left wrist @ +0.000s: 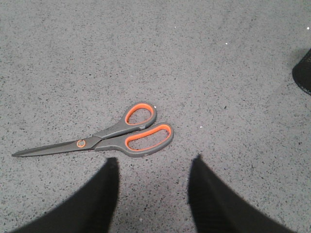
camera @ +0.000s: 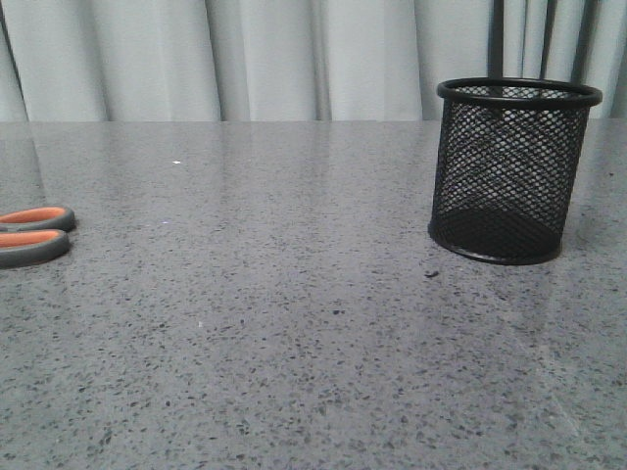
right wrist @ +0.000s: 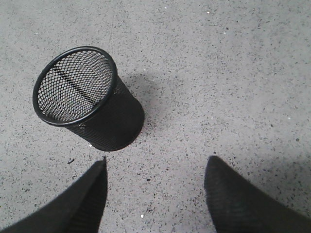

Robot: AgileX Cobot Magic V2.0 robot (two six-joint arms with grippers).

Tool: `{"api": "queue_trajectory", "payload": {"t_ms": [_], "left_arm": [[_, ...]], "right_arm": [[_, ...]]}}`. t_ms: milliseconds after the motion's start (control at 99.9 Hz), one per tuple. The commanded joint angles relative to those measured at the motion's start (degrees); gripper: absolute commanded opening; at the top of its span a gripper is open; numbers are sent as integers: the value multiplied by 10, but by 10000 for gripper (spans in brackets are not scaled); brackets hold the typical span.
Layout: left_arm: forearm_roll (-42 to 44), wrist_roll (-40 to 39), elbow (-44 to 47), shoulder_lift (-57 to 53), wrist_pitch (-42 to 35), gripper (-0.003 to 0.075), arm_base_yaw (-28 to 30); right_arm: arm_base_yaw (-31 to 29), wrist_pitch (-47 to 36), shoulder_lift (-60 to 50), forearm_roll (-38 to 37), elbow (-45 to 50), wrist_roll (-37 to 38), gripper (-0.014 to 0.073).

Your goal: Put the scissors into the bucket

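Observation:
The scissors point(left wrist: 112, 138) lie flat on the grey speckled table, dark grey with orange-lined handle loops and blades shut. In the front view only their handle loops point(camera: 34, 235) show at the far left edge. My left gripper point(left wrist: 153, 162) is open and empty, above the table just short of the handles. The bucket point(camera: 511, 171), a black wire-mesh cup, stands upright at the right and looks empty. It also shows in the right wrist view point(right wrist: 87, 97). My right gripper point(right wrist: 155, 162) is open and empty, above the table, to one side of the cup. Neither gripper shows in the front view.
The grey speckled table point(camera: 294, 323) runs across the whole front view. A pale curtain point(camera: 294, 59) hangs behind its far edge. The edge of the bucket's base point(left wrist: 303, 73) shows at the side of the left wrist view.

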Motion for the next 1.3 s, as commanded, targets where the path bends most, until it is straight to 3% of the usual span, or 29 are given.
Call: {"api": "queue_trajectory", "payload": {"t_ms": [0,140,450,750,1011,1181,1291], "left_arm": [[-21,18,-20,6,-29,425,-5],[-24,56,-31,17,-10,419,-5],[-24,130,-158,171,134,419,-5],[-23,249,-255,305,134,419,-5],[26,521,-259,370,134,421,-53],[118,560,-259,398,134,421,-87],[134,563,-258,418,134,421,-92]], "right_arm": [[-1,-25,6,5,-22,-8,423],[-1,-25,6,7,-22,-8,423],[-1,-23,6,7,-22,-8,423],[25,-12,6,7,-22,-27,423],[27,-12,6,7,-22,-31,423],[27,-10,6,7,-22,-37,423],[27,-10,6,7,-22,-37,423]]}}
